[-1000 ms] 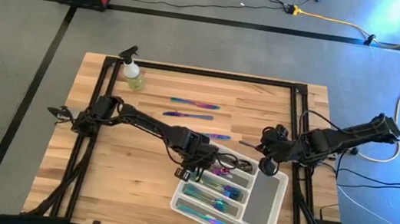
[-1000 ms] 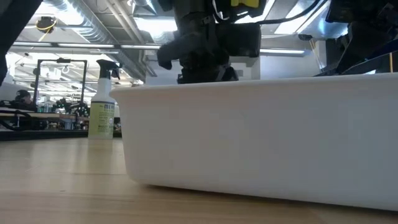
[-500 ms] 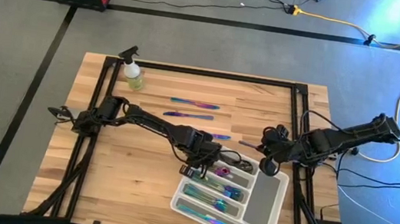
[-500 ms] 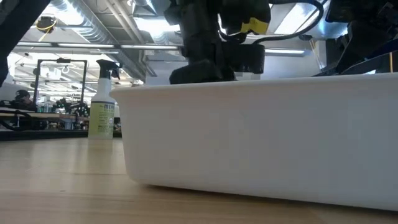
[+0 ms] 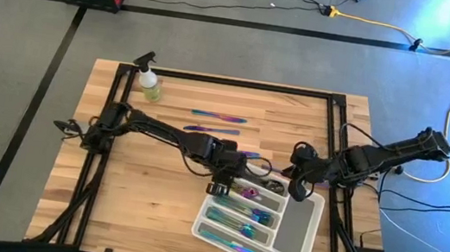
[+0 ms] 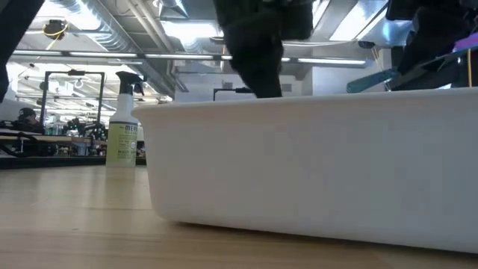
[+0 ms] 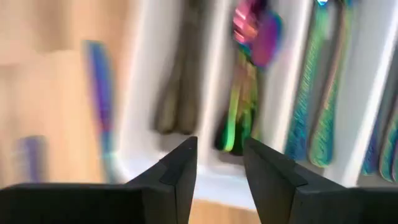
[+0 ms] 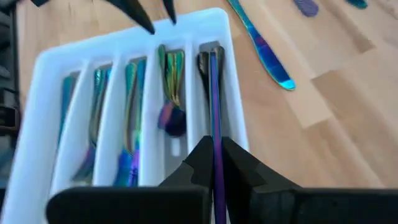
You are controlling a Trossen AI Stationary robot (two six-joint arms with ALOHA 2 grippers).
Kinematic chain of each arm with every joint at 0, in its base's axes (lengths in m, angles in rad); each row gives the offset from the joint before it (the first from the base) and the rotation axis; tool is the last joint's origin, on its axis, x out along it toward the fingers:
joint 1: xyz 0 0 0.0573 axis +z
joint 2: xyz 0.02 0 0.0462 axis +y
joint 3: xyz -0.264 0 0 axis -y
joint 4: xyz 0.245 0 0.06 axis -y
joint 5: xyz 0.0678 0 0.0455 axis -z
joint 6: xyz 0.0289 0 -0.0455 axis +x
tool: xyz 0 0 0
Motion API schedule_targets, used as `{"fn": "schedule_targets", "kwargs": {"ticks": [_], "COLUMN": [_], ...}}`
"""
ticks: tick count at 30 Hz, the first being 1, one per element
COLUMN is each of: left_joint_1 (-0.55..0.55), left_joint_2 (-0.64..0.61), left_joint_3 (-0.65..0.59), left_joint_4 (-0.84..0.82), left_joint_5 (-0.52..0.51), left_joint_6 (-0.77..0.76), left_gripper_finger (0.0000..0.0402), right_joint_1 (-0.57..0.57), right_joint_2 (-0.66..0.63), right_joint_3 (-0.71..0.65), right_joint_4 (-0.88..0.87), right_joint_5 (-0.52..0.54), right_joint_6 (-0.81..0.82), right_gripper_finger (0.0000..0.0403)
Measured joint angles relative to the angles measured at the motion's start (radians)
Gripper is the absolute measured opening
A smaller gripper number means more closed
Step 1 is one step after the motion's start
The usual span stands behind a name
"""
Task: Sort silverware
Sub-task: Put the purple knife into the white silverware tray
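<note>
The left arm stretches low from the left edge of the table toward the middle, and the left gripper (image 5: 226, 181) hangs just over the far-left corner of the white compartment tray (image 5: 301, 240). In its wrist view the two dark fingers (image 7: 180, 171) stand a little apart with nothing between them, pointing down at the tray's end compartments. The right arm reaches in from the right edge, its elbow out past the table, and the right gripper (image 5: 295, 172) sits above the tray's far end. Its jaws are clamped together on a slim iridescent purple utensil (image 8: 217, 124), which runs straight out from between the fingers over the outermost narrow compartment; I cannot tell from here whether it is a knife or a fork. The tray lies tilted near the table's right-near corner, with five narrow compartments in a row and one long one beside them. The narrow ones already hold rainbow silverware (image 8: 171, 93), though I cannot count the pieces, and two dark spoons (image 7: 177, 93) lie in the outermost. On the bare wood beyond the tray I count three loose iridescent pieces: one far (image 5: 219, 117), one nearer (image 5: 205, 129), and one just beside the tray (image 5: 249, 154). One yellow-green spray bottle (image 5: 151, 84) stands at the far-left corner.
</note>
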Motion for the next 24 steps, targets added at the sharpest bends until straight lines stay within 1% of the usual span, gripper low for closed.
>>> {"fn": "schedule_targets", "kwargs": {"ticks": [2, 5, 8, 12, 14, 15, 17, 20, 22, 24], "left_joint_1": [-0.009, -0.016, -0.015, -0.012, -0.009, -0.007, -0.005, 0.0, 0.005, 0.006], "left_joint_2": [-0.033, -0.083, -0.12, -0.136, -0.149, -0.159, -0.168, -0.192, -0.233, -0.295], "left_joint_3": [0.0, 0.0, 0.001, -0.002, -0.002, -0.001, -0.001, -0.013, -0.044, -0.105], "left_joint_4": [0.009, 0.03, 0.008, -0.058, -0.065, -0.063, -0.062, -0.086, -0.108, -0.092], "left_joint_5": [-0.056, -0.101, -0.143, -0.197, -0.2, -0.184, -0.166, -0.165, -0.175, -0.19], "left_joint_6": [-0.034, -0.053, -0.043, -0.044, -0.05, -0.054, -0.075, -0.112, -0.147, -0.156], "left_gripper_finger": [0.0115, 0.0115, 0.0115, 0.0115, 0.0115, 0.0115, 0.0115, 0.0115, 0.0115, 0.0115], "right_joint_1": [0.026, 0.076, 0.132, 0.225, 0.268, 0.281, 0.3, 0.318, 0.334, 0.344], "right_joint_2": [0.016, 0.056, 0.108, 0.179, 0.216, 0.231, 0.249, 0.254, 0.254, 0.261], "right_joint_3": [0.0, 0.0, 0.0, 0.01, 0.048, 0.07, 0.102, 0.115, 0.119, 0.121], "right_joint_4": [0.035, 0.094, 0.184, 0.38, 0.393, 0.383, 0.36, 0.397, 0.438, 0.485], "right_joint_5": [-0.015, -0.038, -0.038, -0.022, 0.011, 0.016, 0.013, 0.0, 0.027, 0.061], "right_joint_6": [0.029, 0.106, 0.23, 0.423, 0.484, 0.506, 0.535, 0.586, 0.604, 0.606], "right_gripper_finger": [0.0, 0.0, 0.0, 0.0, 0.0, 0.0, 0.0, 0.0, 0.0, 0.0]}}
